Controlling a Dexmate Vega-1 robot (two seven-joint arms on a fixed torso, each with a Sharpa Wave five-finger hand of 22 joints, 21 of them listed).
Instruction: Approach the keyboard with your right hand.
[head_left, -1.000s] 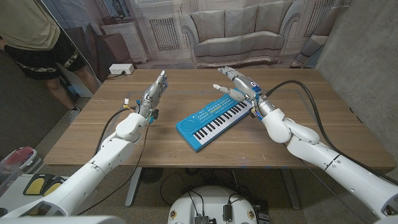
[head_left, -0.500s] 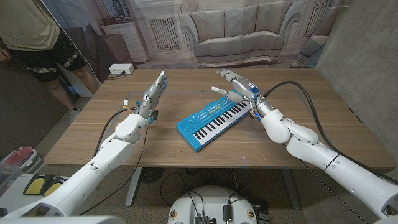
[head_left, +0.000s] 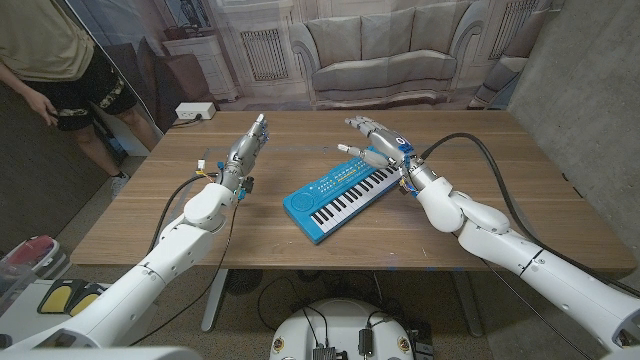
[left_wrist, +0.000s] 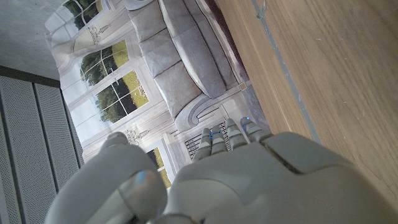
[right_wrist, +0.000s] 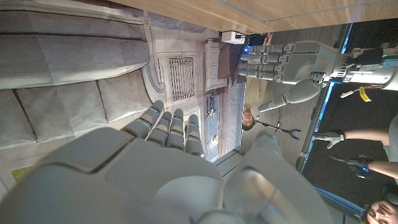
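From the head view, the small blue toy keyboard with white and black keys (head_left: 342, 196) lies near the middle of the wooden table (head_left: 520, 190), its long axis running diagonally: the blue end with the round speaker points toward the robot's left and the near edge, the other end toward the far right. The right hand (head_left: 378, 141) hovers over that far right end, fingers spread and holding nothing (whether a fingertip touches the keys cannot be told). The left hand (head_left: 246, 148) stands on edge well to the left of the keyboard, fingers straight and apart, also empty.

In the left wrist view, the left hand (left_wrist: 224, 180) reaches along the table toward a printed sofa backdrop (left_wrist: 180, 62).

In the right wrist view, the right hand (right_wrist: 155, 168) shows extended fingers, with the left hand (right_wrist: 292, 59) beyond.
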